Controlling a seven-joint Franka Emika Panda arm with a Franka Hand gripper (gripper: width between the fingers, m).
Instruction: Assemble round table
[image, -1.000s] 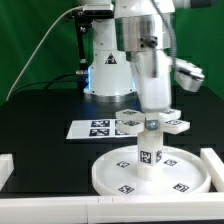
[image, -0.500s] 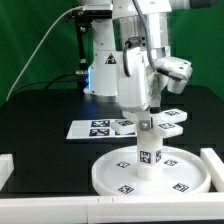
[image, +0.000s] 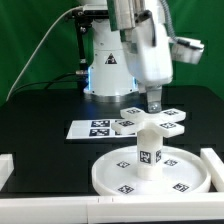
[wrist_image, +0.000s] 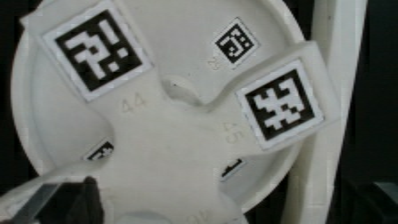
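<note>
The large round disc (image: 118, 172) lies on the black table at the front. The short cylinder leg (image: 150, 152) stands upright on its hub. The cross-shaped base (image: 160, 120) sits on top of the leg. My gripper (image: 153, 106) hangs just above the cross-shaped base, its tips close to the base's middle. In the wrist view the cross-shaped base (wrist_image: 169, 130) fills the picture with two big tags, and the disc (wrist_image: 324, 150) lies beneath it. My gripper (wrist_image: 214, 205) has its jaws wide apart, with one arm of the base below them. It holds nothing.
The marker board (image: 92, 128) lies flat behind the disc, toward the exterior view's left. The robot's base (image: 108, 70) stands at the back. White blocks stand at the table's front corners, one on the exterior view's left (image: 5, 172) and one on its right (image: 213, 165).
My gripper was low around the cross-shaped base and the leg's top. It has turned about its axis, let go and risen to just above the base. The cross-shaped base has turned a little; the leg and disc have stayed put.
</note>
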